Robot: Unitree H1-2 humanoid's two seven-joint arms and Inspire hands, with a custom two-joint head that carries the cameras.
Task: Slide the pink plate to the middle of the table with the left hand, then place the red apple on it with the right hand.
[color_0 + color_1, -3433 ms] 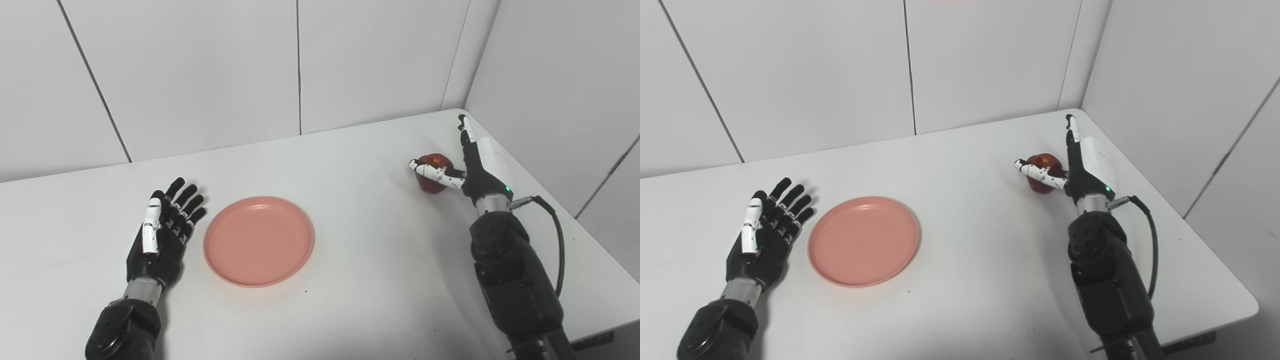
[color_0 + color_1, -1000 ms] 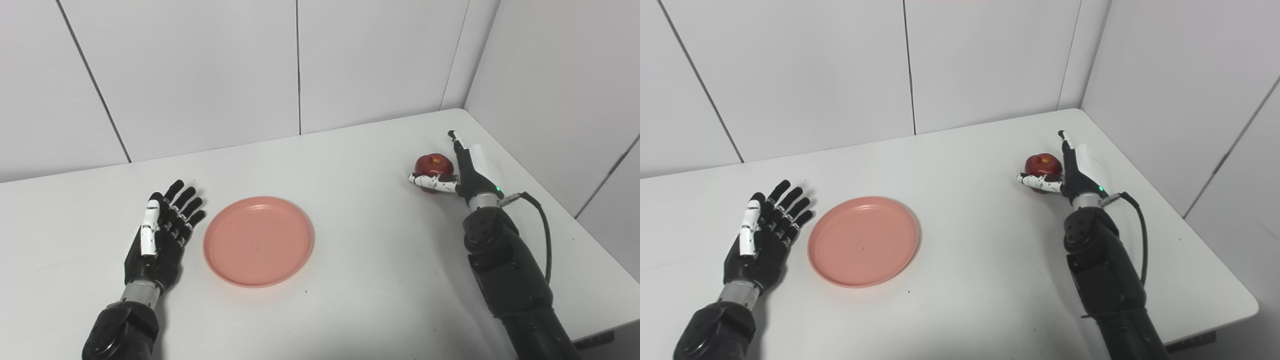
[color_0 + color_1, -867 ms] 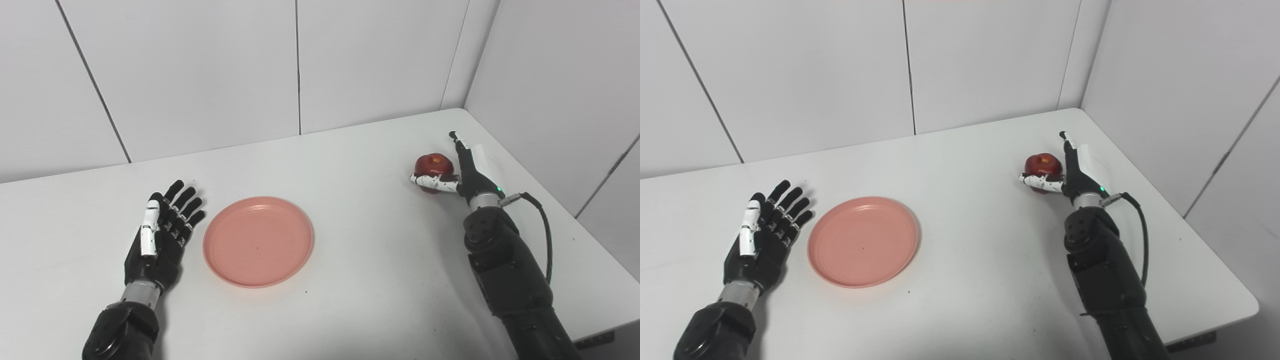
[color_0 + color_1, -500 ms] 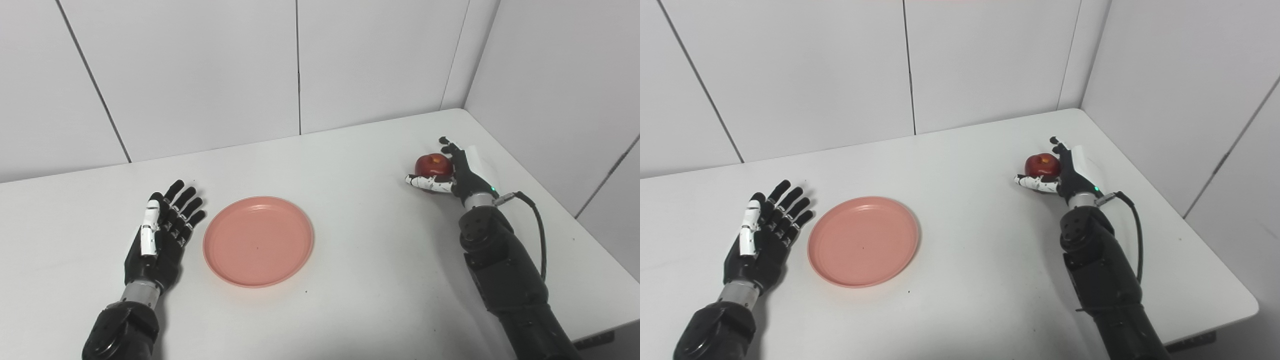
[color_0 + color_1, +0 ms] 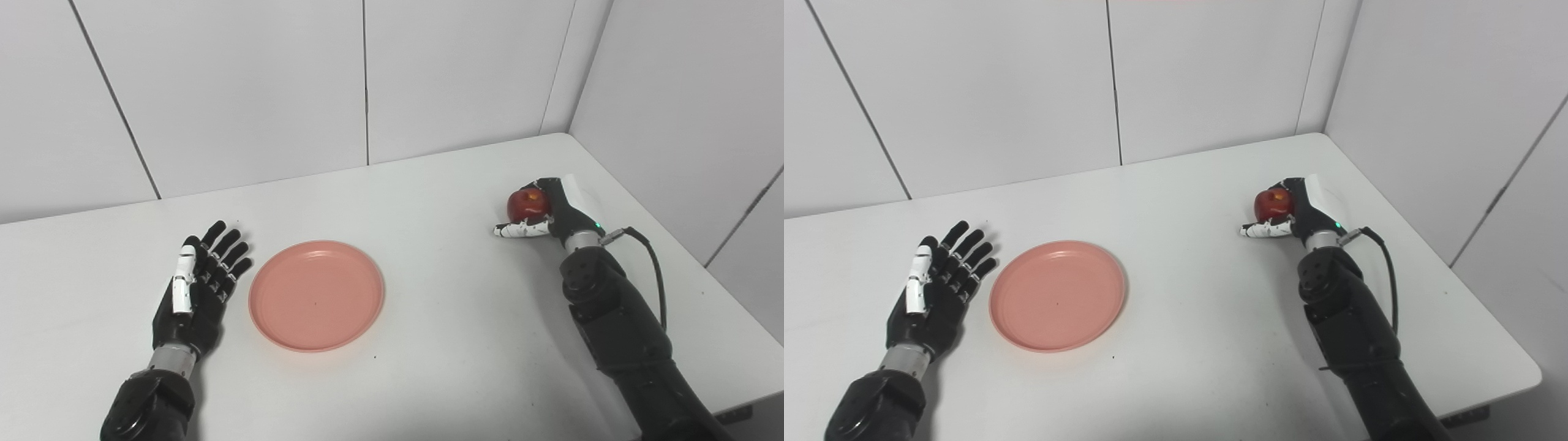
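Nearest you, your left hand lies flat with fingers spread, holding nothing, just beside the pink plate. The plate sits left of the table's middle, with bare top all round it. Farther off, your right hand has curled round the red apple near the far right corner; the plate lies well to its left.

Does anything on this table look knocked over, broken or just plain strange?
Nothing stands out. The pink plate lies flat and bare on the white table, the left hand rests open beside it, and the right hand holds a whole red apple.
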